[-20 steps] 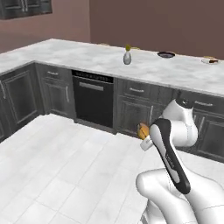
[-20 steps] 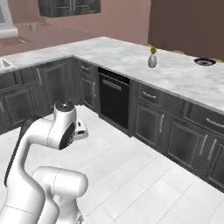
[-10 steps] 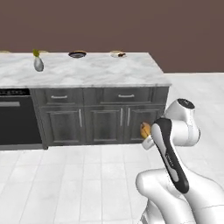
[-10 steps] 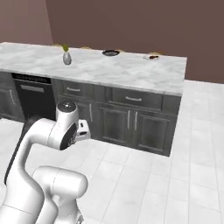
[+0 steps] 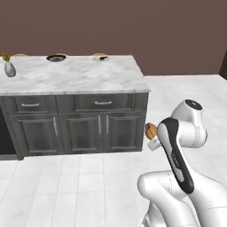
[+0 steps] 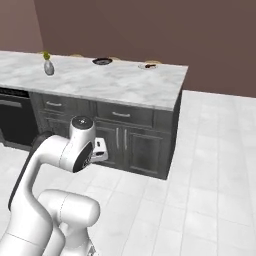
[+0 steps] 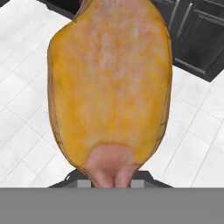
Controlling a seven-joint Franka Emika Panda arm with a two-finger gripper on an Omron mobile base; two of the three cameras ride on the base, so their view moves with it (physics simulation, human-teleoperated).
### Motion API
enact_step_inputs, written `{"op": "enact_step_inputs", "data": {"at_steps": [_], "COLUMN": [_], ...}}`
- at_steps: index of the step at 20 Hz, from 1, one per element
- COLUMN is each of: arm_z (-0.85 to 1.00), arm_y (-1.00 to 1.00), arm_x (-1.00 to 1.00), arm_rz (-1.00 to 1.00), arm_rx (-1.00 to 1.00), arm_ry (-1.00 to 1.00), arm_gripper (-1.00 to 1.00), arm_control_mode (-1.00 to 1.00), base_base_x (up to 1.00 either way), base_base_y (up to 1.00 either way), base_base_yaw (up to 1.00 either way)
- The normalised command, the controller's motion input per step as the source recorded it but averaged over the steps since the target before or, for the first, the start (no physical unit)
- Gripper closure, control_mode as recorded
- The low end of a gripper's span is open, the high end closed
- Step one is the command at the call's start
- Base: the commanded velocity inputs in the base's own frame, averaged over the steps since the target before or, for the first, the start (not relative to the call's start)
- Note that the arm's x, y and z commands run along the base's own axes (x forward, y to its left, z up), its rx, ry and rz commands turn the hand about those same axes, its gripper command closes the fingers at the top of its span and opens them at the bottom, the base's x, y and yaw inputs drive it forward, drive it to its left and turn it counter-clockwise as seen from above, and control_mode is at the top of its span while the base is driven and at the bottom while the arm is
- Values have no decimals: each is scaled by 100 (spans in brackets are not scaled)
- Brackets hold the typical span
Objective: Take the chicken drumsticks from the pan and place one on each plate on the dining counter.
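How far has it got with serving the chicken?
Partway, by the look of it. A golden drumstick is already picked up, held in the gripper above the white floor tiles. The dark plate and the pale plate sit far back on the marble counter. Chicken can be made out only on the pale one, so placing remains.
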Motion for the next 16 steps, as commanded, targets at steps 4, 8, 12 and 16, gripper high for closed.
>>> {"op": "enact_step_inputs", "data": {"at_steps": [4,8,12,16], "arm_z": [0,0,0,0], "arm_y": [0,0,0,0], "arm_x": [0,0,0,0], "arm_rz": [0,0,0,0], "arm_rx": [0,0,0,0], "arm_ry": [0,0,0,0], "arm_gripper": [100,100,100,100], "arm_control_mode": [100,100,100,100], "base_base_x": [82,83,81,68], "base_base_y": [-76,-76,-80,-89], "base_base_yaw": [7,8,4,0]}}
